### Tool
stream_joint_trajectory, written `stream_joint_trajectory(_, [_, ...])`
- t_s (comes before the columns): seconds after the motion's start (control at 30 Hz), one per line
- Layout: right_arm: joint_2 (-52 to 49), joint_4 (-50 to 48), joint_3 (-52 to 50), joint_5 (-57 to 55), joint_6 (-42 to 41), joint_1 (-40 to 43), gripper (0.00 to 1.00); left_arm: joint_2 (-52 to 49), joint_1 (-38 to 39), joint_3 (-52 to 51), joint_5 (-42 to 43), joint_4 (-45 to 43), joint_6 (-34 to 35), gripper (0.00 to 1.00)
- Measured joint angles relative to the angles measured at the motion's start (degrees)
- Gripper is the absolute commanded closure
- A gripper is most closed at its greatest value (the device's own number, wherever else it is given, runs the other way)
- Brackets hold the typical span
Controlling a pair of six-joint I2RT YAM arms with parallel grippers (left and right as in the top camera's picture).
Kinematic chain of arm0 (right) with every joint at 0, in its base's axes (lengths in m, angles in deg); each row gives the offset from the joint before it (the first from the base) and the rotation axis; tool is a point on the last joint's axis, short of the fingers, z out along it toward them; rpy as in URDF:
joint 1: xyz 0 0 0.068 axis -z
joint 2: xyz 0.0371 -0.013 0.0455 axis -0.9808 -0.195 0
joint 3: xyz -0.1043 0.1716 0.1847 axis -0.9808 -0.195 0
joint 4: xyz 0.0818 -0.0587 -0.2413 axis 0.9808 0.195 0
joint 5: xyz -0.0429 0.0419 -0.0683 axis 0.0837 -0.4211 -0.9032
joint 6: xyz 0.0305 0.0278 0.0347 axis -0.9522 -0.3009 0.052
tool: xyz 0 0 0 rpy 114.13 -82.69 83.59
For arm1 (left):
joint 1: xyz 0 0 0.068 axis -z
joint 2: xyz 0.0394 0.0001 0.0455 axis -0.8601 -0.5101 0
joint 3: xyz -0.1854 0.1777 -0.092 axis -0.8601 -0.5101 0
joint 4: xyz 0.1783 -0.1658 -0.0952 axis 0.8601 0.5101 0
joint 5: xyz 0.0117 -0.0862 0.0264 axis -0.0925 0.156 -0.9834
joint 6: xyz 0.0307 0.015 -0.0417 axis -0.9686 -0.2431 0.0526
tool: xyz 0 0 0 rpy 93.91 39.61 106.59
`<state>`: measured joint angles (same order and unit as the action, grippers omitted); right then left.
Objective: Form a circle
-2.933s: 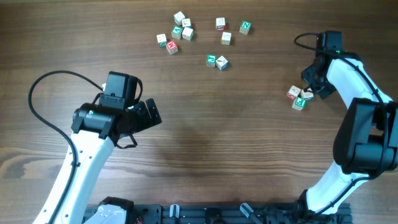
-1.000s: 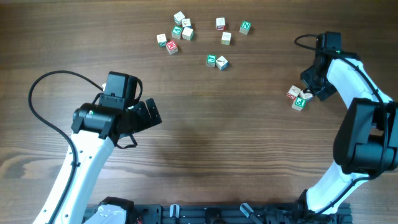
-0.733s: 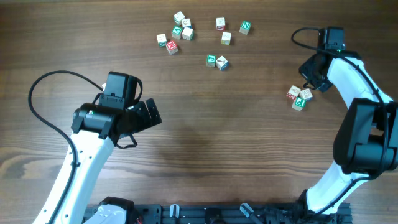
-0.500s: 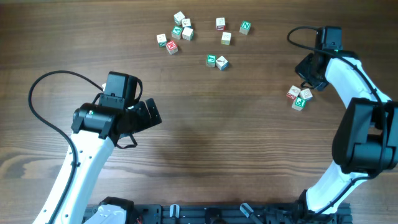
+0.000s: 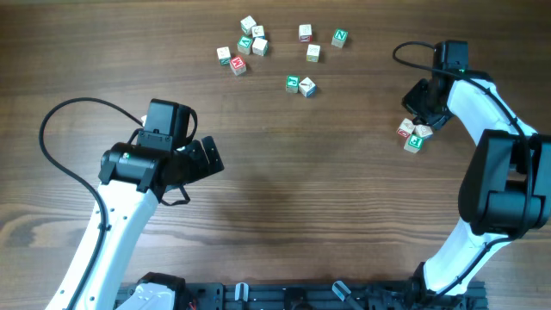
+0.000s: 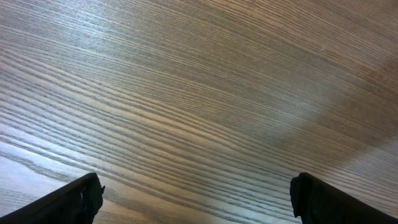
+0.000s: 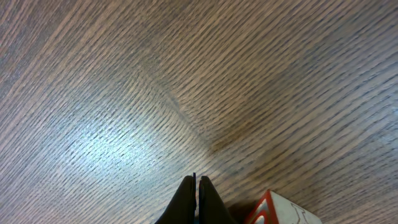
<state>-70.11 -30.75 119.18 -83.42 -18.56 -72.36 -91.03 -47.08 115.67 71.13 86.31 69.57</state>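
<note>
Sitting close together near the right side of the brown wooden table (image 5: 344, 198) is a little group of three tiny wooden letter cubes (image 5: 414, 134) with red, green and pale faces. It looks like the start of the circle, but there is no ring yet.

The right gripper (image 7: 196, 198) is just beside this group, on its far side, low over the wood. Its two jaws are pressed tight together with nothing between them. I think they are closed like that so the thin tip can poke a cube into place instead of picking it up. In the right wrist view, a cube with a red edge (image 7: 283, 211) sits just beside the tip. I cannot tell if they touch.

The left gripper (image 5: 207, 158) hangs well apart on the other side of the table, jaws spread wide and holding nothing — only bare wood shows under it.

At the far side of the table lies a bigger loose scatter of cubes (image 5: 277, 53) of the same kind. Nothing stands between them and the small group, but they are far off. Each one would need a long trip over to build the ring.
</note>
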Motion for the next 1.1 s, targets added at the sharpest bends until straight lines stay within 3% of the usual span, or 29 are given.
stream_joint_trajectory(1.1, [0.00, 2.89, -0.02, 0.44, 0.02, -0.35, 0.96, 0.00, 0.00, 0.00, 0.00, 0.00, 0.00, 0.00])
